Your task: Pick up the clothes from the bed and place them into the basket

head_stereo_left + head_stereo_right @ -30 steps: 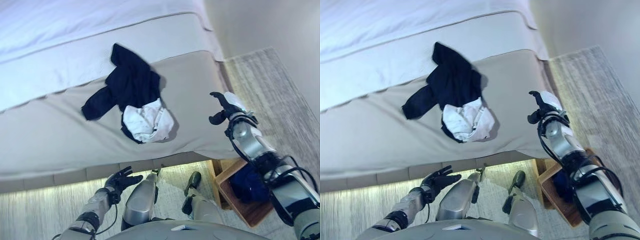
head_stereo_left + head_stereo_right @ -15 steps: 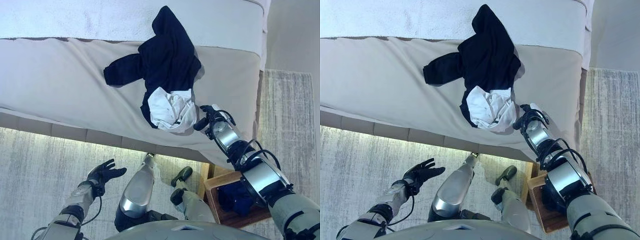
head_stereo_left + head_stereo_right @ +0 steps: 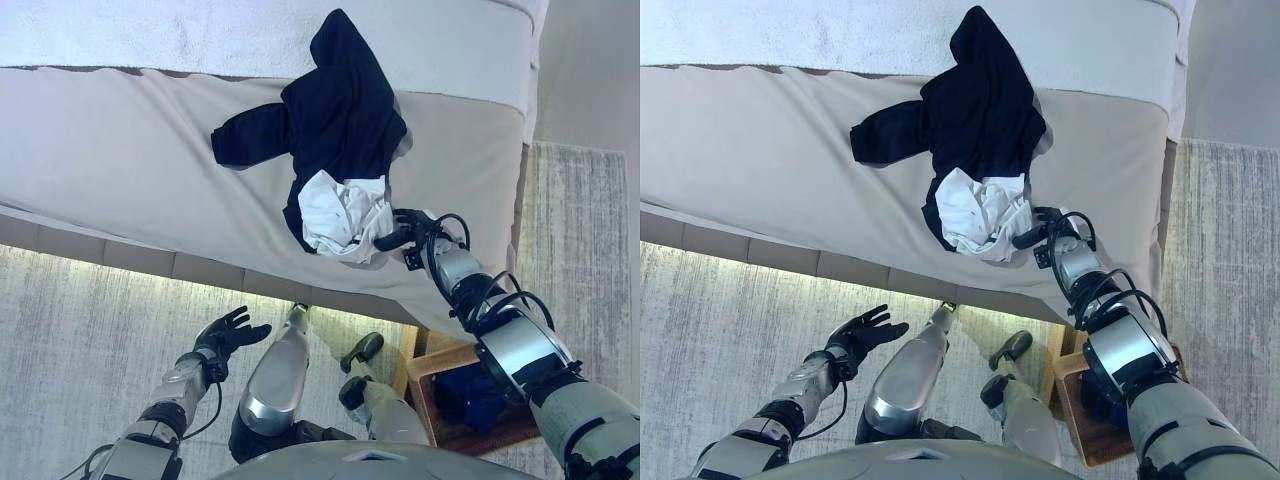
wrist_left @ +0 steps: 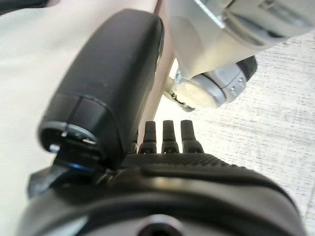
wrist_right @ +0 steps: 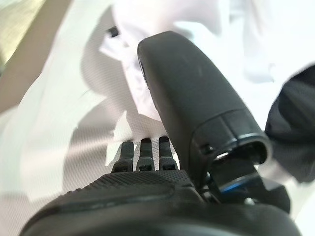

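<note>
Clothes [image 3: 335, 130] lie in one heap on the bed [image 3: 120, 170], close to its foot edge: a dark garment spread long, running from the white sheet [image 3: 150, 35] down toward the robot, with one sleeve thrown out to the robot's left, and a crumpled white garment [image 3: 342, 215] bunched at the near end of the heap. The right hand [image 3: 405, 232] is right there at the white bundle's right-hand edge, touching it or as good as touching. From its own wrist camera the white folds fill the space just past the fingers [image 5: 141, 150], with the dark cloth off to one side; the thumb stands out straight and nothing is caught in the hand, so I read it as open and empty.

So the cloth lies just left of and slightly beyond that hand, and the right arm is by far the nearer one. The left hand [image 3: 228, 331] hangs low over the grey carpet [image 3: 80, 320], fingers spread, well apart from the bed and holding nothing.

Down by the robot's right side, on the floor at the bed's corner, sits the wooden basket [image 3: 505, 430], with something dark blue already inside. I'd judge the next move as a short reach left and a closing of the fingers into the soft pile.
</note>
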